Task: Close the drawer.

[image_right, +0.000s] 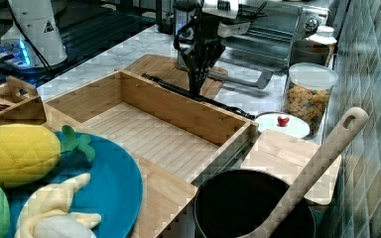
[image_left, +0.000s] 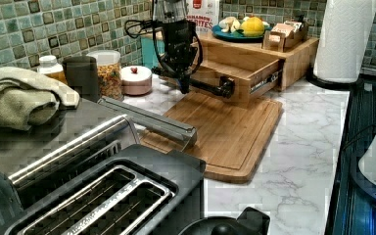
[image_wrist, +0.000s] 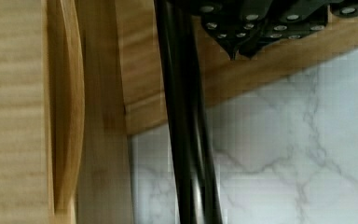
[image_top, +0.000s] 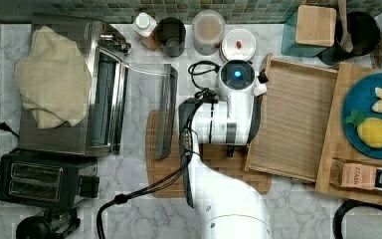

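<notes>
Drawer (image_top: 293, 119): light-brown wooden tray, fine-lined floor, thin raised rim, bare inside. Pulled well out of its wooden stand (image_top: 328, 149), so that its front panel overhangs the cutting board (image_left: 225, 132) on the marble worktop (image_left: 298, 147). In the top view it lies at 3 o'clock from the arm's wrist; the stand sits further toward 3 o'clock, carrying a blue plate (image_top: 350, 107) of toy fruit and a small box of tea packets (image_top: 363, 175).

Handle (image_left: 210, 87): black bar across the drawer's front panel, running parallel to the panel on short posts (the natural contact for a push, since it faces the arm).

Gripper (image_left: 183, 87): pointing straight down at the handle, its tip at bar height near the bar's middle. In the wrist view the dark fingertips (image_wrist: 242, 44) sit just beside the bar. The fingers are nearly shut, merely alongside the bar, not closed on it.

Arm: white links reach from 6 o'clock in the top view, wrist roughly vertical over the drawer's front edge. Judged placed to drive the front panel toward 3 o'clock; closing not yet done.

Also present: toaster oven (image_top: 74, 89), door lowered, at 9 o'clock.
</notes>
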You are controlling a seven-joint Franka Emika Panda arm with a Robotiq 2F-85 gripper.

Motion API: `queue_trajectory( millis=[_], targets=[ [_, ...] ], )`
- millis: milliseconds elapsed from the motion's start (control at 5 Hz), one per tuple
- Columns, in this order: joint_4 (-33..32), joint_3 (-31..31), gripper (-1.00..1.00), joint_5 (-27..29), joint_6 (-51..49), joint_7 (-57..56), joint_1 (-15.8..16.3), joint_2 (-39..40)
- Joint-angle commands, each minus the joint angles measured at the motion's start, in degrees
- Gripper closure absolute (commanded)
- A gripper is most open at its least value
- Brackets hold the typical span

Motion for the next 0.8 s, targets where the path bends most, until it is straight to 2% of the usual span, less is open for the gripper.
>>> queue_trajectory(
  millis=[200,400,600,800],
  targets=[
    [0.1,-1.6,1.0,-0.7,-1.2,-0.3,-1.8,-6.4],
    [-2.9,-3.0,1.0,-2.6,5.6,-4.1,-3.5,-6.9],
    [-3.6,-3.5,1.0,-2.3,12.7,-11.8,-7.4,-5.1],
    [-1.5,-4.0,1.0,1.0,13.2,-20.3,-11.0,-3.0]
  ],
)
